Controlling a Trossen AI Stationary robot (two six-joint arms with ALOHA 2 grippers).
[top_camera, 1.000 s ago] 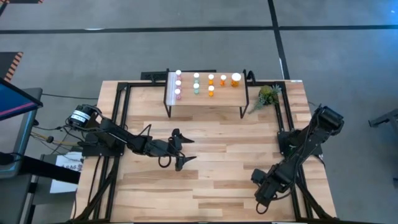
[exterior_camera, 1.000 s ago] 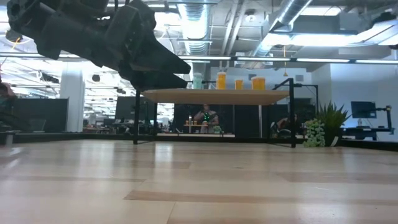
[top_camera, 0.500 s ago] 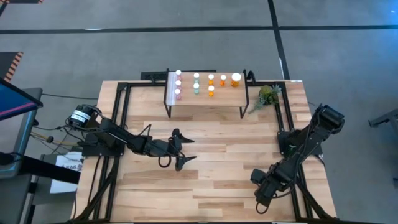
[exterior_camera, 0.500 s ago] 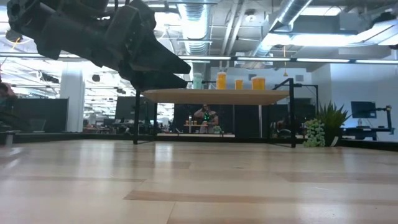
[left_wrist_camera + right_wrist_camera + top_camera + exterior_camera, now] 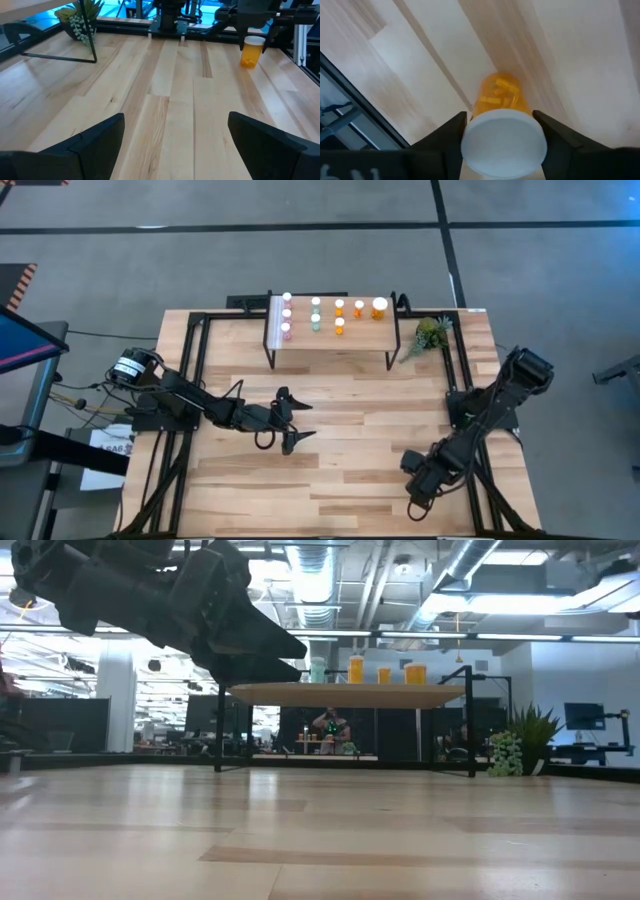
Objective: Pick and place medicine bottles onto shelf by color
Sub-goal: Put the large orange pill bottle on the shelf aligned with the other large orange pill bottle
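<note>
Nine white-capped medicine bottles [image 5: 316,314] stand on the light-wood shelf [image 5: 330,340]. Before it, left gripper [image 5: 292,419] fingers splayed; right gripper [image 5: 502,125] clamps a translucent orange bottle [image 5: 499,107].

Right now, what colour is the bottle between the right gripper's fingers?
Orange bottle with a white cap, clearest in the right wrist view.

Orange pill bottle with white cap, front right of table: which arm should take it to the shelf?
Right. The right gripper surrounds the orange white-capped bottle; the left gripper hangs open mid-table, apart.
</note>
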